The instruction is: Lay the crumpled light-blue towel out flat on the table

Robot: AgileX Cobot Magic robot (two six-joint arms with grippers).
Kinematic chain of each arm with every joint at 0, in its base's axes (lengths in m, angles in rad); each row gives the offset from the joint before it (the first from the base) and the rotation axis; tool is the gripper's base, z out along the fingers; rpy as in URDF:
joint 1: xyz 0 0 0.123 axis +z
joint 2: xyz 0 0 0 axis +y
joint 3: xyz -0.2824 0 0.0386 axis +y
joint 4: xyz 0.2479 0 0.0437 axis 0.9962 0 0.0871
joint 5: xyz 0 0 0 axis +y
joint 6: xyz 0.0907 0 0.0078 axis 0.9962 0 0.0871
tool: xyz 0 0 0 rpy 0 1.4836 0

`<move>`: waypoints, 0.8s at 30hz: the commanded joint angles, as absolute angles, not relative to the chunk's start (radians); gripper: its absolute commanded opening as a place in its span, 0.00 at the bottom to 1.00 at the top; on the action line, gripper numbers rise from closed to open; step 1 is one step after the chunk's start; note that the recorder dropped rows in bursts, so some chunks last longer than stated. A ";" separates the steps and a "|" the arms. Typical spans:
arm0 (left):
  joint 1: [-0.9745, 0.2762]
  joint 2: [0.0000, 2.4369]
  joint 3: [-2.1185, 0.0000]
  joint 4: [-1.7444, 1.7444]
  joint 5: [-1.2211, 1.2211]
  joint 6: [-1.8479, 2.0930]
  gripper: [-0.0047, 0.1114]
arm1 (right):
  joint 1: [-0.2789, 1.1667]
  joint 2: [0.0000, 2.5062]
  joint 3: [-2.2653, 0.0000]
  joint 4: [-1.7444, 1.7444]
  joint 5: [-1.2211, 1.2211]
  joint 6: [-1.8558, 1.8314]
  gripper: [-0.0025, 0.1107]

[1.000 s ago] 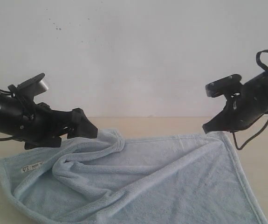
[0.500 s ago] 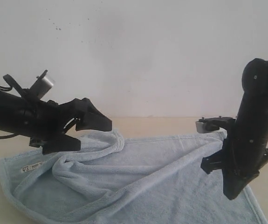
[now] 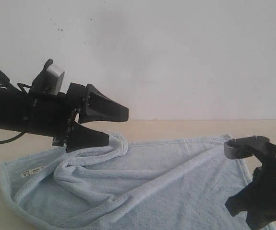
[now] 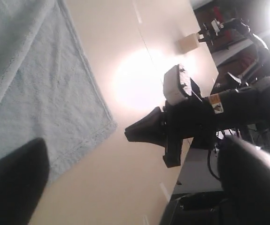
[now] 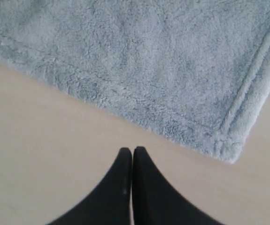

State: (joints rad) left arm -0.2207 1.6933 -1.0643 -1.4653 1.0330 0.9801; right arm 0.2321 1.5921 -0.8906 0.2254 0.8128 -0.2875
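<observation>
The light-blue towel lies mostly spread on the beige table. A thick fold stays bunched on its left side, near the white label. My left gripper hovers well above that fold, open and empty. In the left wrist view my right gripper shows over bare table, with the towel to one side. My right gripper is shut and empty. It points down at the table just off a hemmed towel corner. The right arm stands low at the front right.
A white speckled wall rises behind the table. The table's far edge, with dark equipment beyond it, shows in the left wrist view. Bare table lies behind the towel and to its right.
My left gripper has risen off the towel's fold and moved slightly right. My right arm has swung from the towel's far right corner down to the front right, leaving the cloth lying.
</observation>
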 commanded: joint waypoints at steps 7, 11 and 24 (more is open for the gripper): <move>-0.220 1.685 -1.071 -1.411 1.049 1.081 0.09 | 0.230 1.529 -0.866 0.211 0.782 -0.282 0.02; -0.220 1.685 -1.071 -1.448 1.043 1.083 0.09 | 0.230 1.544 -0.866 0.093 0.712 -0.168 0.02; -0.220 1.685 -1.071 -1.472 1.035 1.148 0.09 | 0.230 1.618 -0.866 -0.013 0.635 -0.106 0.02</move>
State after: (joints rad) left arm -0.2207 1.6933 -1.0643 -1.4506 1.0345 1.0975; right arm 0.2321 1.6187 -0.8664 0.0000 0.6593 -0.1097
